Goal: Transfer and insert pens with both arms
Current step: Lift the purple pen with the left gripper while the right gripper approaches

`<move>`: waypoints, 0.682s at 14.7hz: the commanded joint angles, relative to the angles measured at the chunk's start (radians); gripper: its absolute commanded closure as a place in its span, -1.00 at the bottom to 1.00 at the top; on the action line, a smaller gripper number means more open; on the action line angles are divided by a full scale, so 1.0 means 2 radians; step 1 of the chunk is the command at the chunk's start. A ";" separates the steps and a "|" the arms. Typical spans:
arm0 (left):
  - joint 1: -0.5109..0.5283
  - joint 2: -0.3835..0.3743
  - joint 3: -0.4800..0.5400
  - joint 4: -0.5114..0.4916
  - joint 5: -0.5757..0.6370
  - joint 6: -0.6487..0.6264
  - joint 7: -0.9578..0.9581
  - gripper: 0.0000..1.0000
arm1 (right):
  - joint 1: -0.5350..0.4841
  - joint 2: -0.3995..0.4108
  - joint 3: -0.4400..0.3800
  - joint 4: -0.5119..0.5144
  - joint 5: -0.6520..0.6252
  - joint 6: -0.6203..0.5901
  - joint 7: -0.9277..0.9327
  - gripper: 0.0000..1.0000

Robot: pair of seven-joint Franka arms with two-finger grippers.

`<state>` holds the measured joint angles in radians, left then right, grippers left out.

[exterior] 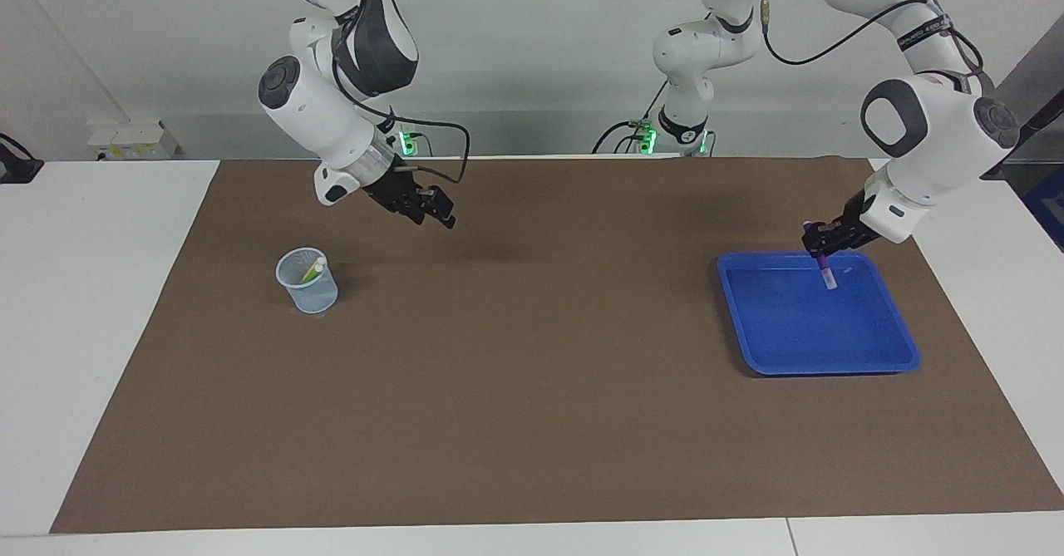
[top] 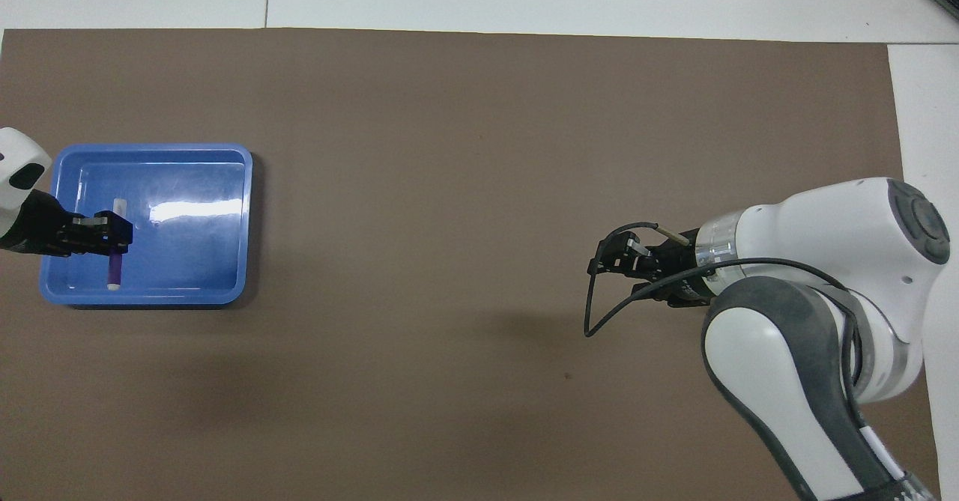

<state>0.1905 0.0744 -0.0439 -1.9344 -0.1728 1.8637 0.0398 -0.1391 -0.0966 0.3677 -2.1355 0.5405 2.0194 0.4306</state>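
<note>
One purple pen (exterior: 825, 272) held by left gripper (exterior: 819, 244) above one blue tray (exterior: 781, 356), frame right. Right gripper (exterior: 440, 214) fingers apart, empty. One cup (exterior: 307, 286) holds two pens.

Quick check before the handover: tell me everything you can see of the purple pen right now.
The purple pen is a short, slim marker with a purple barrel and a whitish cap at one end, smooth like plastic. It is held roughly level, slightly tilted, clamped near its middle by the left gripper, cap pointing away from the robots. It is lifted clear above the blue tray, over the part of it nearer the robots. Only the gripper touches it. In the overhead view it shows on both sides of the gripper.
</note>
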 commanded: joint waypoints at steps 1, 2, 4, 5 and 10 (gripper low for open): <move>-0.003 -0.018 -0.010 -0.006 -0.041 -0.021 -0.114 1.00 | -0.001 -0.009 0.003 -0.007 0.030 0.012 0.021 -0.54; -0.003 -0.023 -0.016 -0.010 -0.057 -0.024 -0.148 1.00 | 0.002 -0.010 0.003 -0.007 0.031 0.016 0.027 -0.55; -0.014 -0.030 -0.019 -0.012 -0.102 -0.031 -0.253 1.00 | 0.009 -0.010 0.003 -0.005 0.036 0.017 0.029 -0.59; -0.025 -0.035 -0.019 -0.018 -0.114 -0.032 -0.291 1.00 | 0.013 -0.010 0.004 0.003 0.062 0.025 0.034 -0.65; -0.081 -0.069 -0.018 -0.068 -0.185 -0.011 -0.424 1.00 | 0.064 -0.008 0.005 0.019 0.110 0.086 0.077 -0.66</move>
<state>0.0662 0.0022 -0.0935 -1.9903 -0.4862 1.8119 -0.7268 -0.0632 -0.1003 0.3695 -2.0909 0.7283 2.1153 0.5224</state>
